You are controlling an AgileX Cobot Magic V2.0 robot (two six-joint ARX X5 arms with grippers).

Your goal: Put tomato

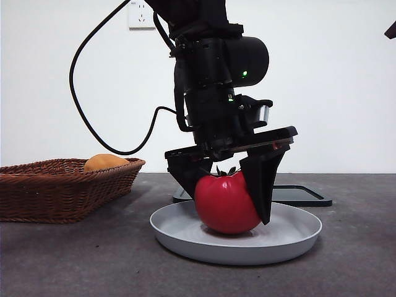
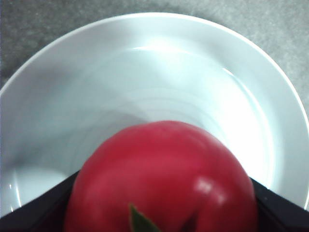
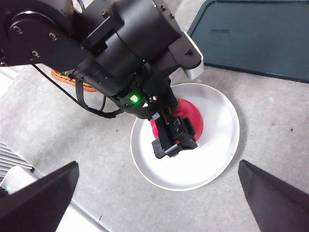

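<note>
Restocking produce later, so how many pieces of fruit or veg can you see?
2: the tomato on the white plate, held by the left gripper; an orange-yellow fruit in the wicker basket, which may hide more.

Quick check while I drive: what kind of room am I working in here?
Probably a lab test bench, not a kitchen: bare white wall with a socket, grey table, and staged props, a white plate, wicker basket, dark tray.

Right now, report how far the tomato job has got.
Done: the tomato sits on the white plate, its underside on the plate floor. In hand: the left gripper is clamped on it from both sides. Left: open the jaws and lift away. The right gripper waits open, high above. An orange fruit lies in the wicker basket.
</note>
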